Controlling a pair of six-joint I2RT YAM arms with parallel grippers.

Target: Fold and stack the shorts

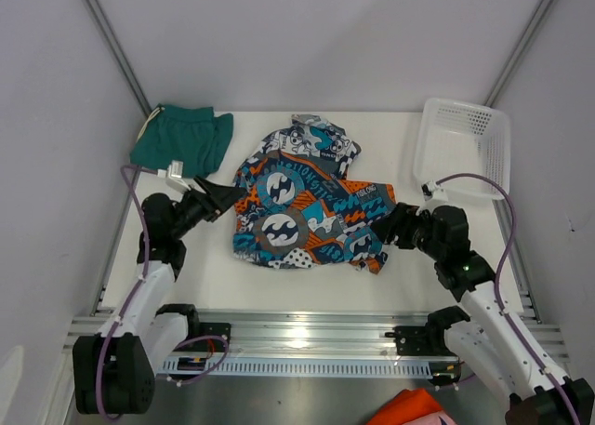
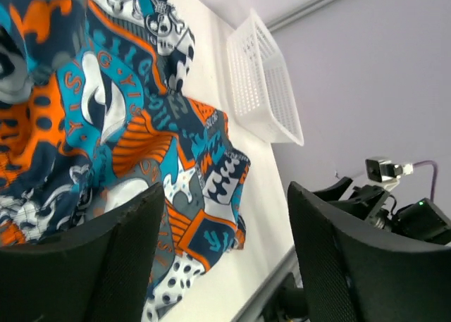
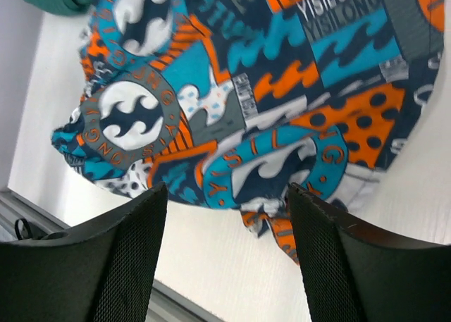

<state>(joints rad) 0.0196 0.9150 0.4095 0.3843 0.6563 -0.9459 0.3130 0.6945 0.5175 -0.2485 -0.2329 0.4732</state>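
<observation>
Flanking printed shorts (image 1: 302,202), left gripper (image 1: 221,196), right gripper (image 1: 389,226) stood spread, empty; cloth likely limp, best pinched at corners.

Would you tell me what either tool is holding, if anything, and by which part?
Nothing: left tool and right tool stand open beside the orange-and-blue printed fabric shorts.

I count two pairs of shorts: one printed pair (image 1: 302,197) and one teal-green pair (image 1: 181,139) to its upper left. One white mesh basket (image 1: 462,146) sits to its right, one orange cloth (image 1: 414,408) below it. Two grippers: left gripper (image 1: 226,195), right gripper (image 1: 390,223).
</observation>
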